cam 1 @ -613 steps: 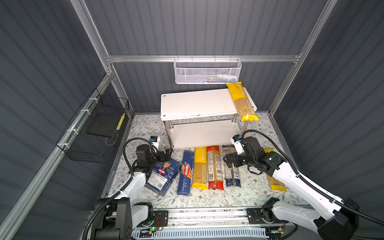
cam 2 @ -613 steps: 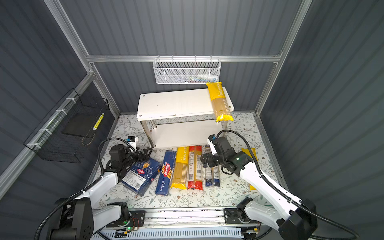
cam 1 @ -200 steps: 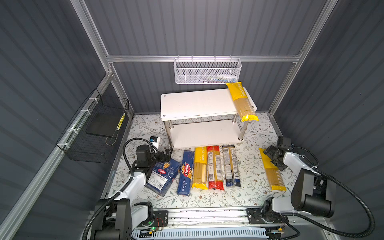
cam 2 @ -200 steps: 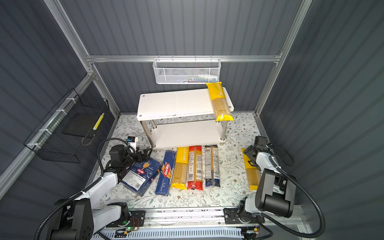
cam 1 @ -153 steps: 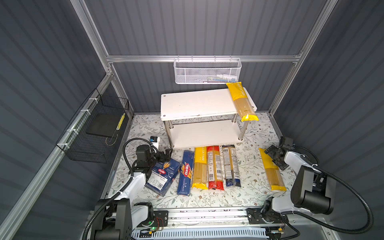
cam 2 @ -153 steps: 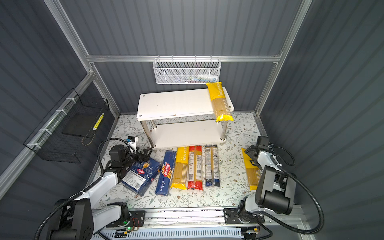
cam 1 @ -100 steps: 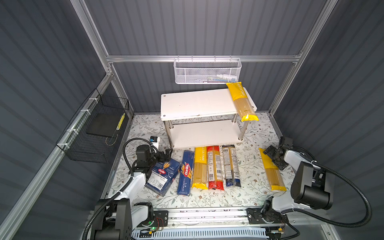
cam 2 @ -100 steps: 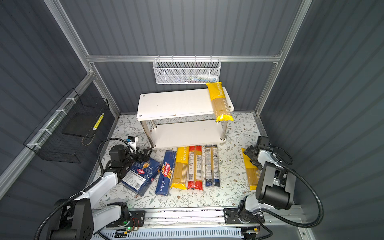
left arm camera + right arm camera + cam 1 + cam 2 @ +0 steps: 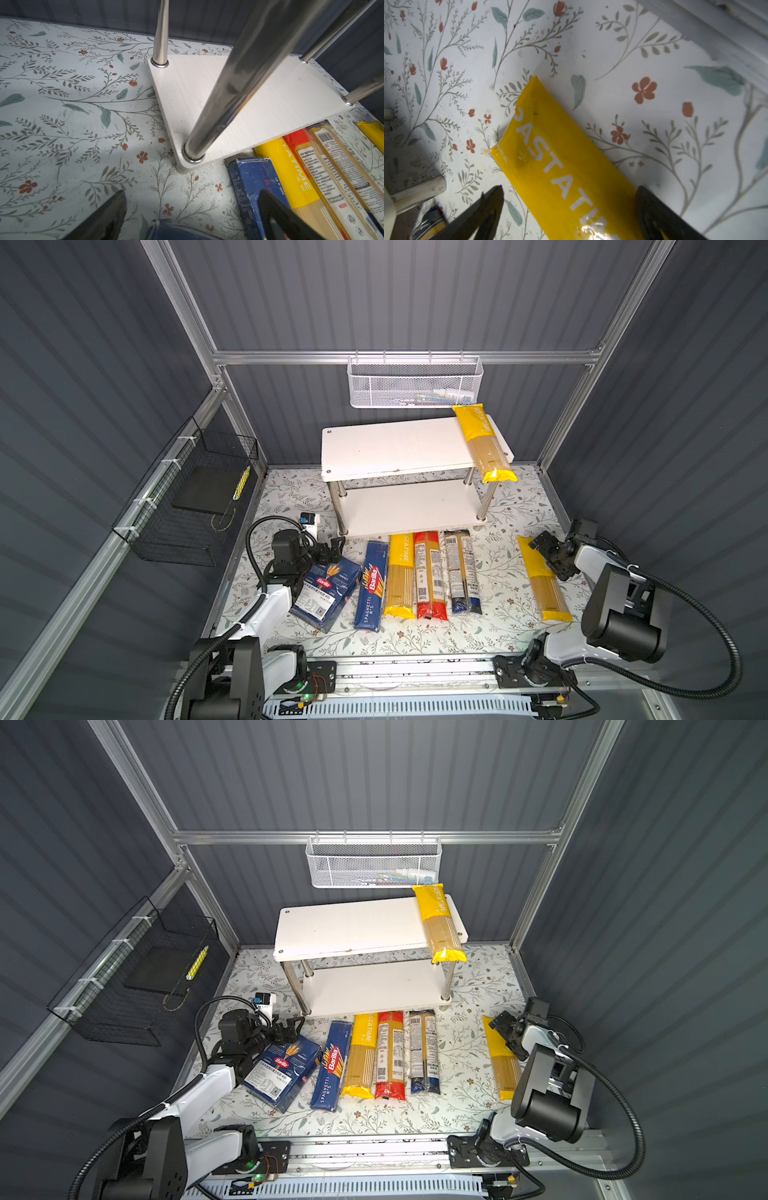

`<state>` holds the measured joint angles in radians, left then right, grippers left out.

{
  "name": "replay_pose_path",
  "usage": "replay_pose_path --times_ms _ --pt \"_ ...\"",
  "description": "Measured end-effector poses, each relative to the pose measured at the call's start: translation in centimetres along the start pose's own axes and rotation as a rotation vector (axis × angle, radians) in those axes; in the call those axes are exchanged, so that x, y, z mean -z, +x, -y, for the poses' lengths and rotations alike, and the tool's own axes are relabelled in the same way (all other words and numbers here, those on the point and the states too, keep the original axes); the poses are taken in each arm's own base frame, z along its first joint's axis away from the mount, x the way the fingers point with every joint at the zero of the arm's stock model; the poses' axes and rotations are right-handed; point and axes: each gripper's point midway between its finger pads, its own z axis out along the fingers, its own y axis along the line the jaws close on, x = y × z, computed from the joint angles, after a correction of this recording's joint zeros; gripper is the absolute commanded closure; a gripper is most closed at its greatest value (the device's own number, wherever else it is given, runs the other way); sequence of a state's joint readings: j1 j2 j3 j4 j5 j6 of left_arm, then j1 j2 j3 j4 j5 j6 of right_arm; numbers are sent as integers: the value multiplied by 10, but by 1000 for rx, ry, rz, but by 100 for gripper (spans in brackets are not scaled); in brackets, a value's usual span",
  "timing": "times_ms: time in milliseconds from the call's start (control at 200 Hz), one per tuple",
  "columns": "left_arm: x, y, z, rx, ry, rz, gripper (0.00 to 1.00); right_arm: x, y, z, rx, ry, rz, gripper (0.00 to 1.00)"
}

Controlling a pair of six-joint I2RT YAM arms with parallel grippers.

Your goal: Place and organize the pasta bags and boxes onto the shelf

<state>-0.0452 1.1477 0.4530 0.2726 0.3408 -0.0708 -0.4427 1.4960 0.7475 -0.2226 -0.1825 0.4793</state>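
Yellow plastic, long and slim, the lone spaghetti bag (image 9: pixel 542 580) marked "PASTATIME" lies near the right edge of the floral-papered table (image 9: pixel 498 626), running front to back. The right gripper (image 9: pixel 549 558) stands over its far end. Its jaws are spread wide, with one finger (image 9: pixel 492 199) on each side of the bag, and they grip nothing.

The two-tier shelf (image 9: pixel 386 448) of white boards on chrome posts stands at the table's back edge. A second yellow bag (image 9: pixel 484 443) lies across the right end of its top board, its near end overhanging the front.

Four packs lie side by side in front of the shelf, their far ends at the lower board's front edge:
- a narrow dark blue cardboard box (image 9: pixel 372 587) printed "SPAGHETTI N.5"
- a third yellow bag (image 9: pixel 401 576)
- a red-ended bag (image 9: pixel 429 576)
- a dark-blue-ended bag (image 9: pixel 461 572)

Toward the left edge, a wide dark blue cardboard box (image 9: pixel 326 593) with a white label sticker lies skewed. The left gripper (image 9: pixel 328 551) hangs at its far end, jaws wide apart and empty.
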Motion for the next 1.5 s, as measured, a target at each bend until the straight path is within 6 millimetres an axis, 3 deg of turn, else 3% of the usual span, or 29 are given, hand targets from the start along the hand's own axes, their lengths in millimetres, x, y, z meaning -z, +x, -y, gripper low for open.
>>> replay_pose_path --times_ms 360,495,600,760,1061,1276,1501 --pt "0 0 0 0 0 0 1 -2 20 -25 -3 -175 -77 1" --pt "0 1 0 1 0 -2 1 7 35 -29 -2 -218 -90 1" --pt "0 1 0 2 0 -3 1 19 43 -28 12 -196 -94 1" --pt "0 1 0 1 0 -2 1 28 37 -18 46 -93 -68 1" --pt "0 1 0 1 0 -2 1 14 49 3 25 4 -130 1" --pt "0 1 0 1 0 -2 1 15 59 0 19 -29 -131 1" --pt "0 1 0 1 0 -2 1 22 82 -9 4 -101 -159 1"
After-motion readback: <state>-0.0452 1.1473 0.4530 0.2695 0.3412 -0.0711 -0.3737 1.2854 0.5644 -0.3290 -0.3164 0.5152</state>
